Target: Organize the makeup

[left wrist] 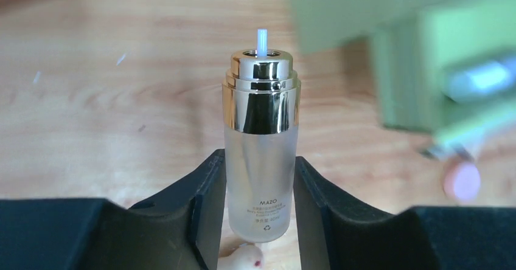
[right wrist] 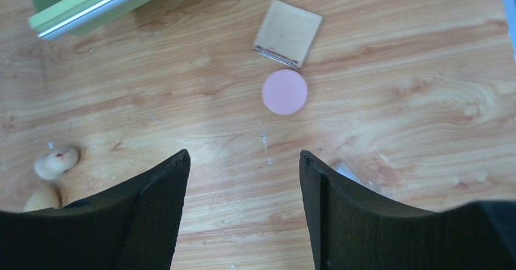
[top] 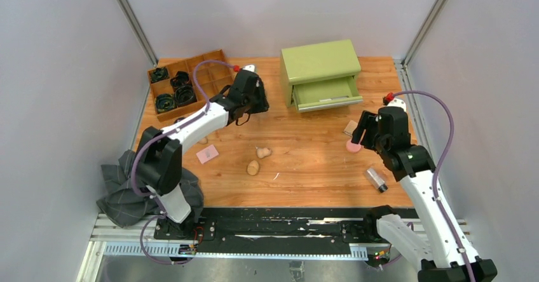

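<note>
My left gripper [left wrist: 260, 188] is shut on a frosted clear bottle [left wrist: 260, 160] with a gold collar, held above the wooden table left of the green drawer box; in the top view the gripper [top: 251, 98] hides it. My right gripper [right wrist: 243, 160] is open and empty, just short of the pink round puff [right wrist: 285, 92] and the tan square pad [right wrist: 288, 33]. In the top view that gripper [top: 358, 136] hangs over the puff [top: 351, 147]. Two beige sponges [top: 263, 152] [top: 253, 167] lie mid-table. A second clear bottle [top: 376, 179] lies at the right.
The green box [top: 321, 63] has its drawer [top: 327, 94] open, with a silver tube [left wrist: 481, 78] in it. A wooden tray [top: 216, 75] at the back left holds black coiled bands [top: 175, 91]. A pink square [top: 207, 154] lies on the table. A grey cloth [top: 124, 193] hangs at the front left.
</note>
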Controlling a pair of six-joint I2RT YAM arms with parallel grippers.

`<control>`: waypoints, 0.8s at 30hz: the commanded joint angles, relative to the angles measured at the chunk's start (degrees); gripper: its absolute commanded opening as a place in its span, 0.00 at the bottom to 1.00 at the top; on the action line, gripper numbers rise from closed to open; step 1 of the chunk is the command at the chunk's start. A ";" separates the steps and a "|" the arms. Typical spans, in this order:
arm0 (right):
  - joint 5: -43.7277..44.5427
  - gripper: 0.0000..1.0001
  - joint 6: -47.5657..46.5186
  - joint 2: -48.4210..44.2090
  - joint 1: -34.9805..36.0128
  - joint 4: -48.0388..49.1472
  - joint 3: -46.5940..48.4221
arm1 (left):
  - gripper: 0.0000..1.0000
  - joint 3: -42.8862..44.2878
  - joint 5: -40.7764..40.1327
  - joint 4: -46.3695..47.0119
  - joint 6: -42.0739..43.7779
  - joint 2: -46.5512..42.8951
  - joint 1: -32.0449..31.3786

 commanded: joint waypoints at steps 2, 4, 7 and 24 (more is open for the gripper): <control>-4.11 0.66 1.22 2.30 -9.87 -4.03 3.19 | 0.38 1.85 11.67 11.09 34.84 -8.07 -5.55; -10.61 0.66 2.41 2.81 -14.99 -4.04 3.01 | 0.37 4.19 13.09 10.31 42.37 -9.00 -6.94; -16.37 0.66 3.54 3.01 -21.67 -3.12 1.75 | 0.37 7.15 17.43 10.43 52.18 -8.57 -8.36; -25.28 0.64 5.34 1.71 -27.06 -4.68 -2.25 | 0.39 26.87 24.10 14.08 69.54 12.08 -12.39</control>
